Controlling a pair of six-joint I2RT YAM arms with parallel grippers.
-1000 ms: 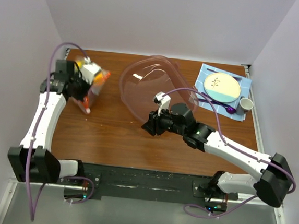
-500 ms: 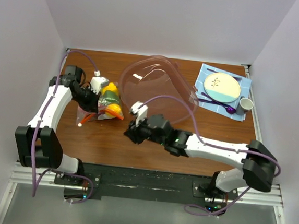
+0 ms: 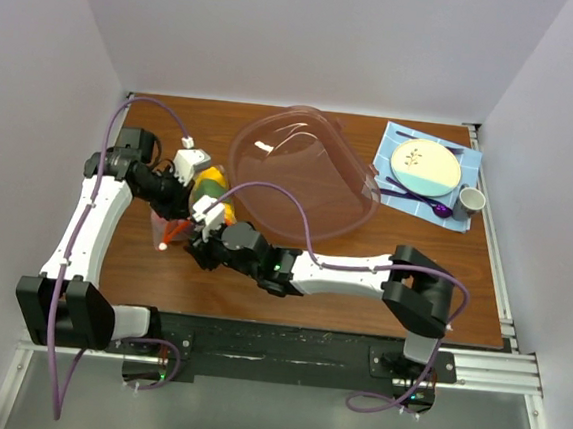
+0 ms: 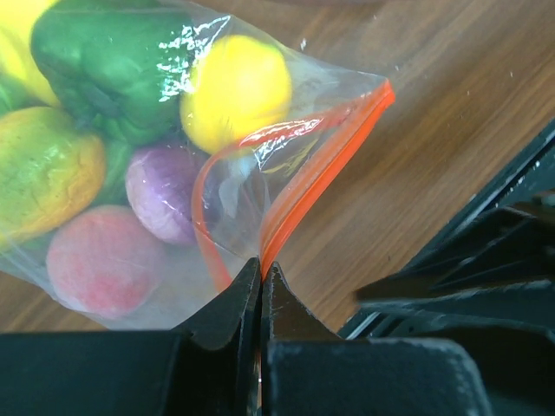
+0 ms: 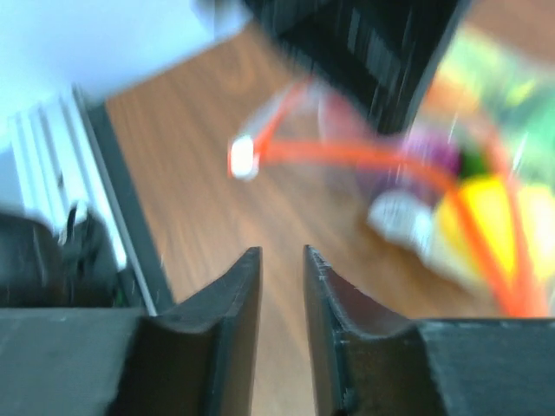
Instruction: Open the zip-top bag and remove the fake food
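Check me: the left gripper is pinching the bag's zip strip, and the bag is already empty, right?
Not empty: the left wrist view shows the bag packed with fake food. The left gripper is indeed pinching its zip strip.

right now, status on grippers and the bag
Left gripper shut on zip-top bag at its orange strip. Right gripper open, empty, near bag. Fake food inside. Bowl beside, not blocking.
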